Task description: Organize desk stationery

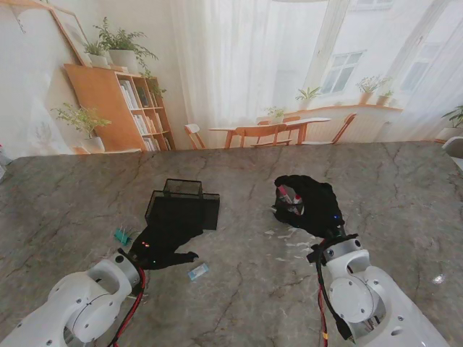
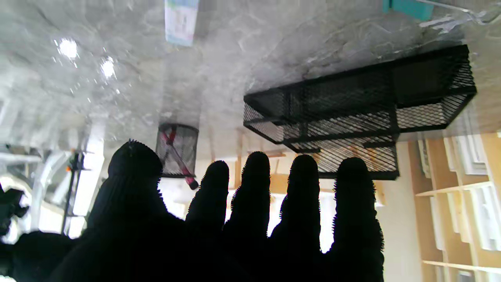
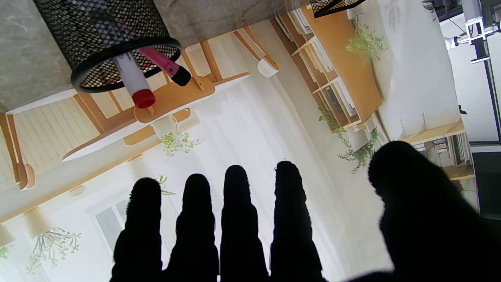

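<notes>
While both black-gloved hands are being held flat over the marble table [image 1: 72, 195], nothing is being gripped by either of them. The left hand [image 1: 168, 242] is being stretched out with its fingers [image 2: 256, 184] straight and slightly apart, its fingertips being overlapped in the stand view with the near edge of the black mesh tray [image 1: 182, 206]; whether contact is being made cannot be told. From the left wrist view the tray [image 2: 360, 105] is being shown as a low wire organizer with separate compartments. A small pale eraser-like item [image 1: 197, 272] is lying on the table just to the right of the left wrist, nearer to me than the tray, and it is also being seen in the left wrist view [image 2: 181, 21]. A teal clip [image 1: 123, 236] is lying to the left of that hand, close beside it.

The right hand [image 1: 315, 206] is being held open as well, fingers [image 3: 238, 211] extended and spread, empty. A round black mesh pen cup [image 3: 105, 39] is being shown just beyond its fingertips, with a red-capped white marker [image 3: 133, 80] and a pink pen [image 3: 162, 64] being held inside it. In the stand view the cup [image 1: 289, 199] is being largely covered by the hand. Small pale light reflections are scattered on the table near the right wrist.
</notes>
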Robot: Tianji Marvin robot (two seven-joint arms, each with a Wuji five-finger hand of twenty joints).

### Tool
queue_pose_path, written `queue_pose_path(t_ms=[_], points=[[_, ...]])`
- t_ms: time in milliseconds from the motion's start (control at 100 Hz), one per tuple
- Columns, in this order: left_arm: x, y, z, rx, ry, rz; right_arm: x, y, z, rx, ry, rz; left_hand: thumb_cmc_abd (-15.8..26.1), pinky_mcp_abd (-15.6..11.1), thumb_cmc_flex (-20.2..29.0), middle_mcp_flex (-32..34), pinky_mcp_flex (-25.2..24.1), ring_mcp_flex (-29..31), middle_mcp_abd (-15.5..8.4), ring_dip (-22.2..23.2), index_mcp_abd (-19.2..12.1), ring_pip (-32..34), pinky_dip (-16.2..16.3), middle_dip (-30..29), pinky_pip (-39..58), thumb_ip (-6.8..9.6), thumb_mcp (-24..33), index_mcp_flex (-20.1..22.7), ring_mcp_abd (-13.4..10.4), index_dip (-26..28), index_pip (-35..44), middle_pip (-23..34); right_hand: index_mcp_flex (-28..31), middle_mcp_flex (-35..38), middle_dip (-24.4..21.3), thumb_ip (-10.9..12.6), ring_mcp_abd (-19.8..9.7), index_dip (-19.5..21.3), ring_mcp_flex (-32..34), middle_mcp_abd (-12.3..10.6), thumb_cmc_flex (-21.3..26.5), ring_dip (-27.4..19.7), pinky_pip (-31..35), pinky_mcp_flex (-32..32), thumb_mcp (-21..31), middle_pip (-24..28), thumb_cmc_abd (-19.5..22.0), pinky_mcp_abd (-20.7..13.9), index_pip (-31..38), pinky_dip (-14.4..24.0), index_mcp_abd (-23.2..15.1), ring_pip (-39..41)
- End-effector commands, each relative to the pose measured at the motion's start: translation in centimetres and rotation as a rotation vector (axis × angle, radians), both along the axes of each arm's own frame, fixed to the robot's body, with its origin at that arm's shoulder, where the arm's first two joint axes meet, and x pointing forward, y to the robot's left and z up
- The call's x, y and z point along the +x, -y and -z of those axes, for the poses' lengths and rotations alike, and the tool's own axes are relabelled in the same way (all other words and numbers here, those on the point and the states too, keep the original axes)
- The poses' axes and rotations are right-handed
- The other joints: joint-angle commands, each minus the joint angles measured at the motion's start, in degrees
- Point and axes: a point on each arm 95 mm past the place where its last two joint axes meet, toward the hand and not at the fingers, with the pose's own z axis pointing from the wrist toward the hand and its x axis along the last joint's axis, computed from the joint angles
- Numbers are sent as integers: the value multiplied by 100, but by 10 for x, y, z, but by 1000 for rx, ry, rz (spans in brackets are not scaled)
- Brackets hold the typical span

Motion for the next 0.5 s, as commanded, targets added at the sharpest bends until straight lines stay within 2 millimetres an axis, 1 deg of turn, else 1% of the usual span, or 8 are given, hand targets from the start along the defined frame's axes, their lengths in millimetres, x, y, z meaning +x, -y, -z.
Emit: queue_pose_path(t_ms=[0, 40, 170, 210, 230, 260, 380, 490], points=[[-5, 11, 5, 90, -2, 43, 2, -4, 2, 6, -15, -24, -174, -226, 155, 98, -7, 87, 138, 212, 256, 196, 160, 192, 322, -199, 23, 29, -21, 134, 142, 104, 89, 40, 109, -68, -2, 29, 67, 31, -6, 88, 101, -24, -41, 56, 14, 81, 35, 102, 35, 35], [-7, 15, 8, 146, -1, 52, 3, -5, 2, 11, -19, -30, -166, -272, 76, 103, 28, 90, 167, 270, 323, 257, 152, 236, 425, -204, 12, 21, 5, 166, 142, 107, 82, 46, 119, -67, 0, 30, 72, 25, -5, 98, 111, -25, -44, 56, 25, 78, 37, 113, 34, 42], [-11, 31, 20, 273, 6, 37, 7, -9, 3, 24, -27, -49, -194, -352, -75, 74, -23, -47, 287, 385, 692, 466, 59, 336, 724, -205, 12, 111, 146, 321, 225, 139, 86, 70, 146, -65, -1, 35, 84, 26, 12, 123, 128, -28, -56, 60, 47, 79, 49, 136, 40, 61], [-12, 35, 22, 303, 9, 33, 8, -9, 4, 29, -30, -55, -191, -398, -132, 76, -18, -68, 265, 405, 777, 529, 35, 368, 797, -201, 17, 162, 146, 364, 257, 169, 99, 82, 153, -65, 7, 37, 90, 26, 12, 128, 133, -25, -60, 64, 54, 84, 56, 142, 40, 67], [-12, 37, 24, 314, 10, 32, 8, -10, 4, 33, -33, -57, -179, -410, -155, 69, -9, -68, 364, 411, 811, 548, 29, 378, 816, -203, 14, 186, 147, 380, 273, 176, 100, 86, 156, -63, -3, 38, 91, 24, 20, 131, 133, -30, -59, 64, 63, 82, 58, 143, 43, 69], [-12, 39, 26, 326, 9, 28, 9, -11, 4, 39, -36, -60, -170, -419, -179, 52, -19, -105, 396, 429, 876, 606, 6, 412, 863, -205, 20, 210, 181, 427, 304, 200, 107, 86, 160, -63, -1, 40, 86, 21, 23, 133, 131, -39, -63, 63, 65, 76, 63, 145, 45, 69], [-11, 47, 34, 345, -9, -4, 10, -12, 4, 50, -38, -68, -228, -441, -182, 45, -117, -205, 402, 457, 984, 735, -52, 540, 969, -198, 29, 300, 249, 558, 391, 307, 118, 114, 179, -61, 3, 44, 103, 34, 32, 147, 138, -32, -81, 70, 89, 85, 74, 157, 47, 83], [-12, 50, 40, 381, -8, -24, 10, -12, 4, 59, -42, -66, -278, -473, -111, -22, -156, -274, 384, 554, 1003, 977, -104, 886, 1135, -197, 33, 298, 313, 909, 587, 565, 123, 124, 191, -59, 1, 46, 105, 30, 43, 153, 135, -42, -95, 69, 103, 82, 80, 162, 54, 87]])
